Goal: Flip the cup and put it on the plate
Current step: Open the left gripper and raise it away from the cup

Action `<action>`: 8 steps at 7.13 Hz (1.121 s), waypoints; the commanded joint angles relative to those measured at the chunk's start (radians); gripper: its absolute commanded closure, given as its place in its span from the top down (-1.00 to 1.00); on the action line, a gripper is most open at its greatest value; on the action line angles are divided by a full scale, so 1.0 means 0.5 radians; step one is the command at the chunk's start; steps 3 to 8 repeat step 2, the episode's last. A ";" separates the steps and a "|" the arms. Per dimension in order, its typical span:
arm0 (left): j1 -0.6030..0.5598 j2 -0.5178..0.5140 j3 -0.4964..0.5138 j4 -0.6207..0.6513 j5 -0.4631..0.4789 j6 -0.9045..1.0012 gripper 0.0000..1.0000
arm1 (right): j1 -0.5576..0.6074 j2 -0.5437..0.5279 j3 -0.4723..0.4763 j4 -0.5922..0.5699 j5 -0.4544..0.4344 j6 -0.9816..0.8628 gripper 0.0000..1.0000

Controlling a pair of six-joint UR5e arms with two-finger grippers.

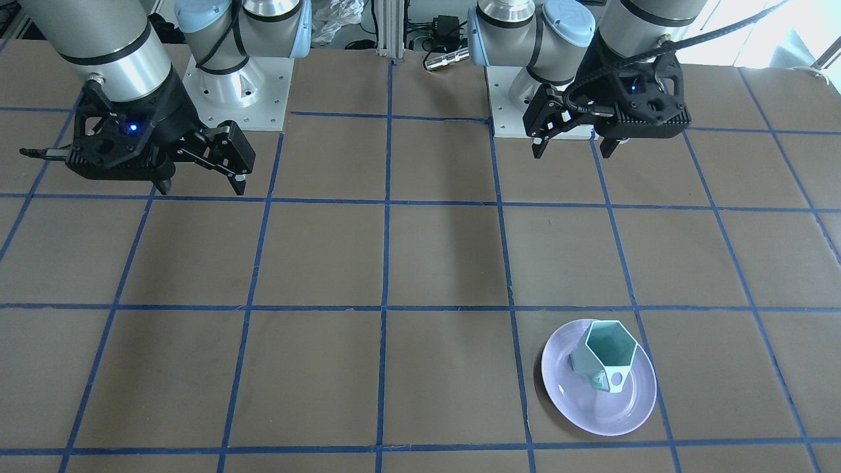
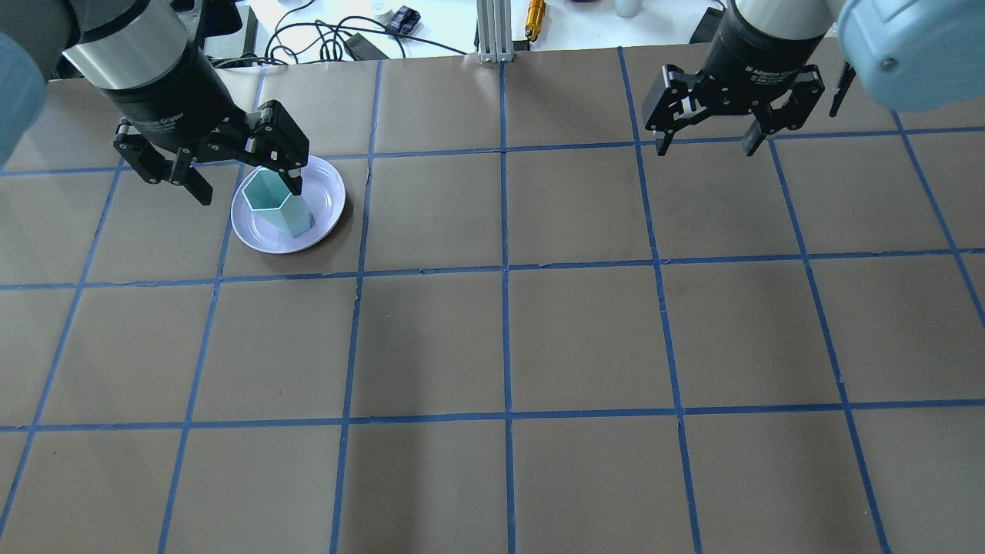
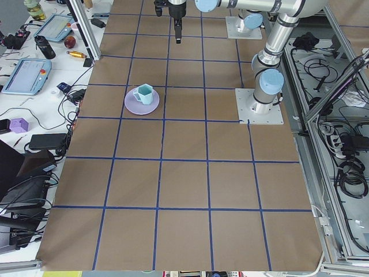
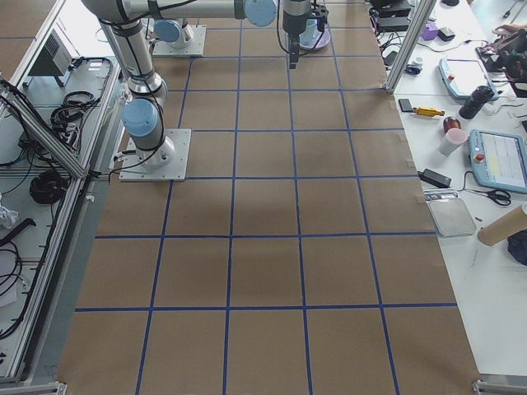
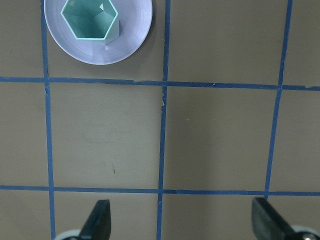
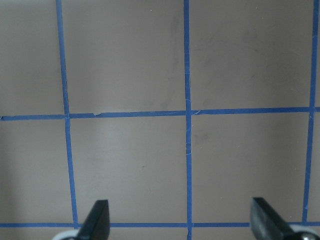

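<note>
Across the bench, facing the robot: the cup (image 1: 601,355) stands mouth-up on the plate (image 1: 591,410), handle toward the camera. The left gripper (image 1: 573,146) hangs with jaws apart and empty, the cup well out ahead of it. The right gripper (image 1: 202,186), equally spread and empty, is far off to the side.
Over the robot's shoulders: one left finger overlaps the plate's rim in the picture, yet it looks raised above it, not touching.
Left end of the bench: cup upright on the plate, nothing holding it.
Right end: too far away to judge.
Left wrist: cup and plate lie ahead and to the left of the spread fingers (image 5: 100,220).
Right wrist: only bench (image 6: 130,165) and tape lines (image 6: 187,112) below.
Progress: the task looks finished.
Risk: a low sweep by the left gripper could clip the rim and topple the cup, or skid it across the glossy plate.
</note>
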State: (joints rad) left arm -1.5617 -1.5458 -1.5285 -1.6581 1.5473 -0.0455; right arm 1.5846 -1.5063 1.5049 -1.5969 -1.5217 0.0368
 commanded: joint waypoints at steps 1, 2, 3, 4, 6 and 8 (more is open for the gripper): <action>0.003 0.002 0.004 -0.003 0.001 -0.001 1.00 | 0.000 0.000 0.000 0.000 0.000 0.000 1.00; 0.003 0.002 0.007 -0.003 0.001 -0.001 1.00 | 0.000 0.000 0.000 0.000 0.000 0.000 1.00; 0.003 0.002 0.007 -0.003 0.001 -0.001 1.00 | 0.000 0.000 0.000 0.000 0.000 0.000 1.00; 0.003 0.002 0.007 -0.003 0.001 -0.001 1.00 | 0.000 0.000 0.000 0.000 0.000 0.000 1.00; 0.003 0.002 0.007 -0.003 0.001 -0.001 1.00 | 0.000 0.000 0.000 0.000 0.000 0.000 1.00; 0.003 0.002 0.007 -0.003 0.001 -0.001 1.00 | 0.000 0.000 0.000 0.000 0.000 0.000 1.00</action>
